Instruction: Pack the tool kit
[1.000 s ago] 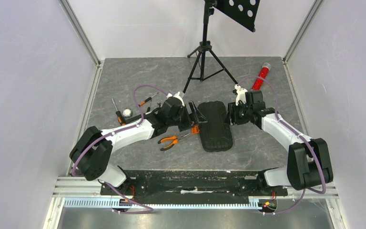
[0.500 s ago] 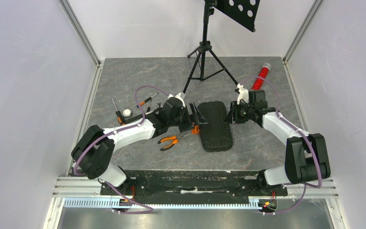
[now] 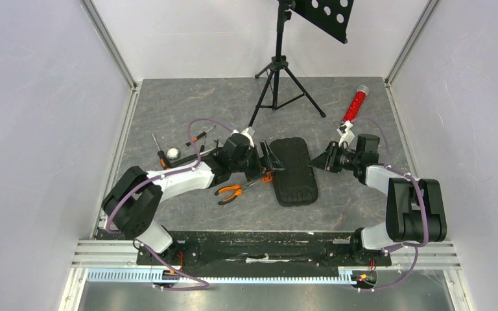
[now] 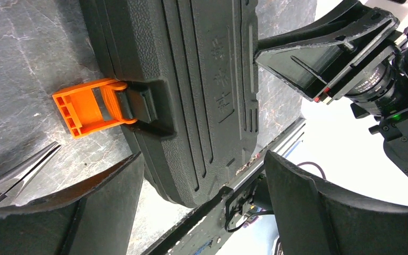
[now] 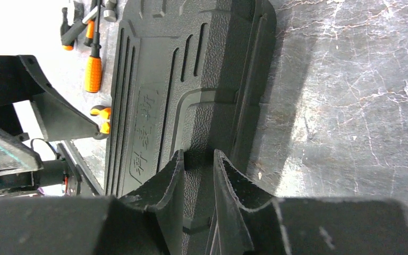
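Table (image 3: 188, 103) – tool kit case (image 3: 293, 170) lies flat mid-table between the two arms, lid shut.

Change over the last second: right gripper stayed at the case's right edge and turned. The right gripper (image 5: 197, 155) narrowed from roughly half open to a slit, most likely with the case's edge pinched in it. The case hasn't moved, but I read that as a grab, not a release or retreat.

Right arm now low, elbow folded, gripper pointing left at the case's right edge.

Left arm (image 3: 175, 178) barely shifted, reaching low from the left. Left gripper (image 4: 203, 162) is spread wide and empty by the orange latch (image 4: 87, 112), which is flipped out, unlatched.

Pliers (image 3: 230, 190) and a screwdriver (image 3: 198, 136) lie loose left of the case – nothing looks packed, and the lid likely has to open first.
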You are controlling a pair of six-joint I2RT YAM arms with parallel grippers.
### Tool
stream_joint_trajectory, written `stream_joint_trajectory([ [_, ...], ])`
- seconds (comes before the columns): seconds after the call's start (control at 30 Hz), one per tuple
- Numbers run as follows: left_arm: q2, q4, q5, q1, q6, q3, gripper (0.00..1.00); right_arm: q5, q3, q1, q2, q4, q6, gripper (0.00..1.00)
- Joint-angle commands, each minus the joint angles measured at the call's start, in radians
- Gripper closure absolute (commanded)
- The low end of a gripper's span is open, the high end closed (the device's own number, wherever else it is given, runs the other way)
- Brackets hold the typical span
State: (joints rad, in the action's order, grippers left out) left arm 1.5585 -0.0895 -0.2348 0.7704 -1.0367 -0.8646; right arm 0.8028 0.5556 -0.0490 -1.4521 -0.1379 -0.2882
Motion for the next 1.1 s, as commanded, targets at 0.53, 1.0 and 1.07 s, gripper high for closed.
stream_joint_trajectory([
  [0.53,0.181,-0.098,-0.083,-0.036,-0.062,-0.139,0.10,-0.041,-0.120,-0.051,-0.098,-0.024,-0.005,0.82],
  [1.0,0.161,-0.134,-0.120,-0.022,-0.088,-0.187,0.11,-0.093,-0.105,-0.023,-0.073,0.021,0.033,0.81],
  [1.07,0.148,-0.134,-0.123,-0.013,-0.088,-0.213,0.11,-0.103,-0.104,-0.010,-0.074,0.021,0.034,0.80],
])
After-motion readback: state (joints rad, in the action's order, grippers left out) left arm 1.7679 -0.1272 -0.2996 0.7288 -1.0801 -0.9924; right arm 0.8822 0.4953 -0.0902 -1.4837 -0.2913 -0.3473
